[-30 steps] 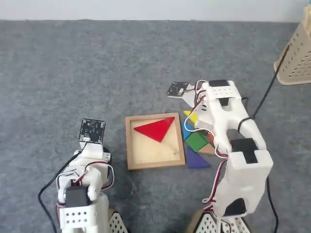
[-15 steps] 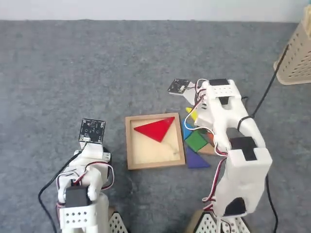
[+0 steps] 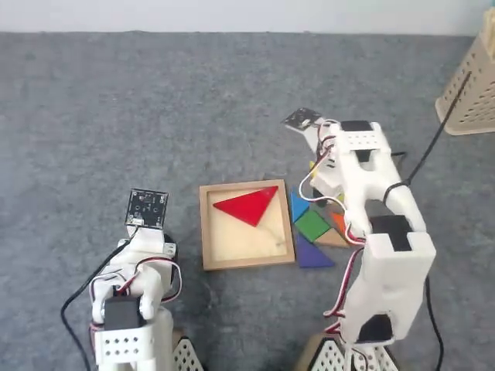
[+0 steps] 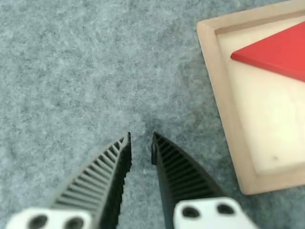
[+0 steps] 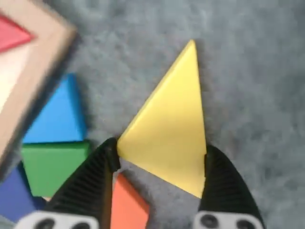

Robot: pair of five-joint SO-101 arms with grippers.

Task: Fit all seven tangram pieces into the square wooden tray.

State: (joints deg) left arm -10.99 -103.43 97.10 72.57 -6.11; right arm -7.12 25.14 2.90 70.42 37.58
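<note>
The square wooden tray (image 3: 208, 232) lies on the grey carpet with a red triangle (image 3: 249, 205) inside it. Right of the tray sit a blue piece (image 3: 298, 207), a green square (image 3: 312, 224), a purple triangle (image 3: 312, 253) and an orange piece (image 3: 339, 222). My right gripper (image 5: 159, 164) is just beyond them, both fingertips pressing the sides of a yellow triangle (image 5: 171, 119); the arm (image 3: 360, 166) hides most of it from above. My left gripper (image 4: 140, 143) hangs over bare carpet beside the tray (image 4: 228, 109), nearly closed and holding nothing.
A perforated plastic basket (image 3: 472, 85) stands at the far right, with a black cable (image 3: 433, 143) running from it to the right arm. The left arm's base (image 3: 131, 309) sits near the front edge. Open carpet spreads behind and left of the tray.
The right arm has swung away from the front, toward the far side, and the yellow triangle's visible tip has shifted with it. The left arm has kept still.
</note>
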